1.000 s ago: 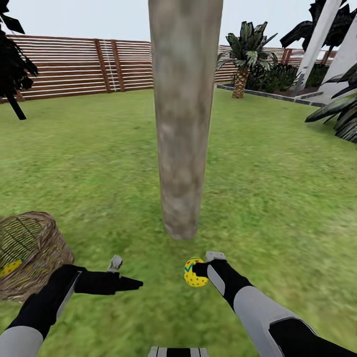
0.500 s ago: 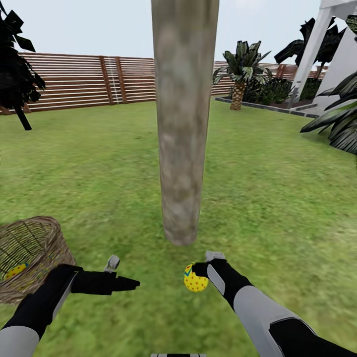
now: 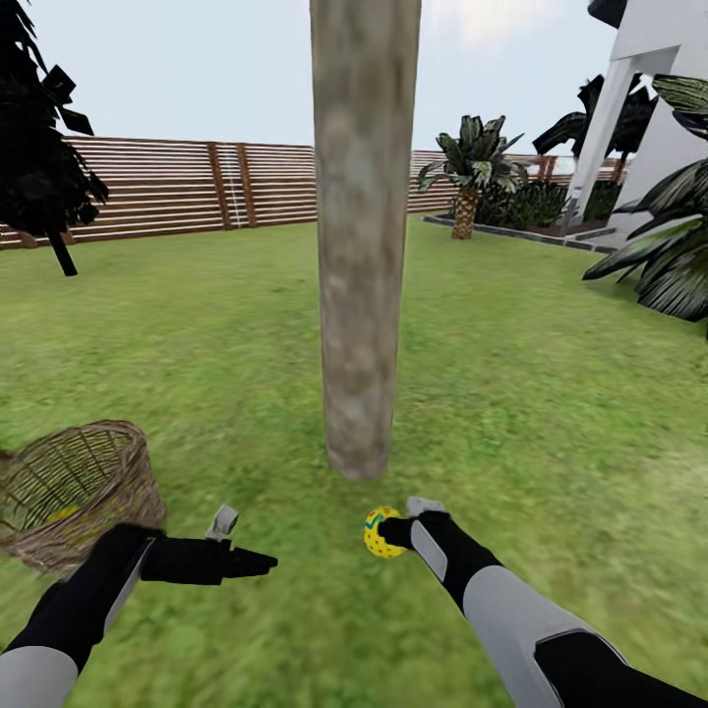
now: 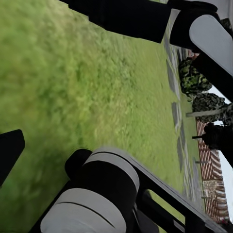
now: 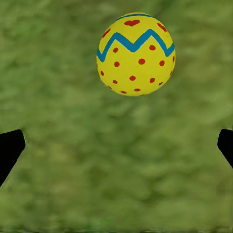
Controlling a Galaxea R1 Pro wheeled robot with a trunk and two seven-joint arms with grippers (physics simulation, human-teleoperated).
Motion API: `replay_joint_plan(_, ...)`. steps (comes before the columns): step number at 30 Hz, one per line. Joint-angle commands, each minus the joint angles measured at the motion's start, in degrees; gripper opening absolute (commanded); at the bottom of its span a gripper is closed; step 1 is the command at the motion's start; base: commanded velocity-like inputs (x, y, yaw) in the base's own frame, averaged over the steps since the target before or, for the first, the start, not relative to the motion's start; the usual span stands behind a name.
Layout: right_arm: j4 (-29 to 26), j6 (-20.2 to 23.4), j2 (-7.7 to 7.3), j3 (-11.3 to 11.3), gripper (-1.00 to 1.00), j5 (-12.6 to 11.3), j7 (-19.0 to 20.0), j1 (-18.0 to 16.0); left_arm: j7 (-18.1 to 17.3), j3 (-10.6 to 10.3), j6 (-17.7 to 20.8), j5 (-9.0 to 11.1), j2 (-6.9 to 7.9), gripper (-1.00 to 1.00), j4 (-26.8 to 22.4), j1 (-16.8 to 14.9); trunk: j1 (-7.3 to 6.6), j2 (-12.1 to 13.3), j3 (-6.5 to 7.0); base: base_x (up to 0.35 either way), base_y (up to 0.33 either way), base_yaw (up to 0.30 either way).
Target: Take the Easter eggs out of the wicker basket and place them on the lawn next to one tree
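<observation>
Lawn [image 3: 551, 413]: egg [image 3: 382, 532] is laid at lower centre, near tree [image 3: 362, 236].
Right end effector [image 3: 391, 532]: spread wide, nothing gripped.
Left end effector [image 3: 258, 562]: aperture cannot be told.

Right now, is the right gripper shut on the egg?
No. In the right wrist view the egg lies on the lawn, apart from the right gripper, whose fingertips sit wide at the picture's edges.

Easter egg [image 3: 383, 532] on the lawn [image 3: 531, 393] before the tree [image 3: 360, 295], wicker basket [image 3: 84, 492] well left
</observation>
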Motion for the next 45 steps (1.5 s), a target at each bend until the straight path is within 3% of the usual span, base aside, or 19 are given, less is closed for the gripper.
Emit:
replay_joint_plan(1, -0.13, 0.54, 0.00, 0.32, 1.00, -1.61, -0.52, -0.03, -0.31, -0.10, 0.60, -0.14, 0.05, 1.00, -0.02, -0.03, -0.07, -0.01, 0.18, -0.326, 0.000, 0.000)
replay_joint_plan(9, -0.17, 3.23, 0.00, 0.17, 1.00, -3.18, -0.50, -0.02, -0.31, -0.06, 0.65, 0.00, 0.12, 1.00, -0.04, -0.03, -0.27, 0.10, 1.95, -0.326, 0.000, 0.000)
replay_joint_plan(12, -0.21, 5.07, 0.00, -0.09, 1.00, -5.45, -0.51, -0.03, -0.31, -0.04, 0.68, -0.10, 0.13, 1.00, -0.04, -0.03, -0.35, 0.14, 2.61, -0.319, 0.000, 0.000)
replay_joint_plan(18, -0.29, 8.93, 0.00, -0.17, 1.00, -6.90, -0.60, -0.04, -0.25, -0.02, 0.76, -0.14, 0.20, 1.00, -0.01, -0.03, -0.51, 0.22, 3.94, -0.150, 0.000, 0.000)
replay_joint_plan(27, -1.78, 9.79, 0.00, -0.20, 1.00, -7.08, -0.20, -0.03, 0.94, -0.01, 0.88, -0.42, 2.53, 1.00, 0.02, -0.12, -0.74, 0.34, 5.94, -0.010, 0.000, 0.000)
replay_joint_plan(29, -1.86, 9.67, 0.00, -0.14, 1.00, -7.04, -0.33, -0.03, 3.77, 0.00, 0.87, -1.42, 2.72, 1.00, 0.03, -0.14, -0.79, 0.37, 6.38, 0.000, 0.000, 0.000)
replay_joint_plan(32, -1.91, 9.50, 0.00, -0.11, 1.00, -6.98, -0.54, -0.04, 10.70, 0.07, 0.93, -2.95, 2.64, 1.00, 0.03, -0.17, -0.87, 0.41, 7.04, 0.000, 0.000, 0.000)
replay_joint_plan(38, -2.67, 9.56, 0.00, -0.09, 1.00, -6.81, -1.10, -0.04, 30.88, 0.23, 0.92, -3.58, 2.04, 1.00, -0.02, -0.20, -1.02, 0.49, 8.37, 0.000, 0.000, 0.000)
replay_joint_plan(41, -2.76, 9.68, 0.00, -0.09, 1.00, -6.81, -2.04, -0.04, 37.36, 0.24, 0.89, -3.52, 1.62, 1.00, -0.30, -0.18, -1.10, 0.53, 9.04, 0.000, 0.000, 0.000)
replay_joint_plan(42, -2.85, 9.65, 0.00, -0.09, 1.00, -6.90, -2.71, -0.04, 42.67, 0.25, 0.85, -3.43, 1.11, 1.00, -0.65, -0.18, -1.10, 0.53, 9.04, 0.000, 0.000, 0.000)
replay_joint_plan(45, -2.94, 9.67, 0.00, -0.04, 1.00, -6.91, -2.91, -0.04, 44.14, 0.25, 0.87, -3.30, 0.93, 1.00, -0.96, -0.20, -1.10, 0.53, 9.04, 0.000, 0.000, 0.000)
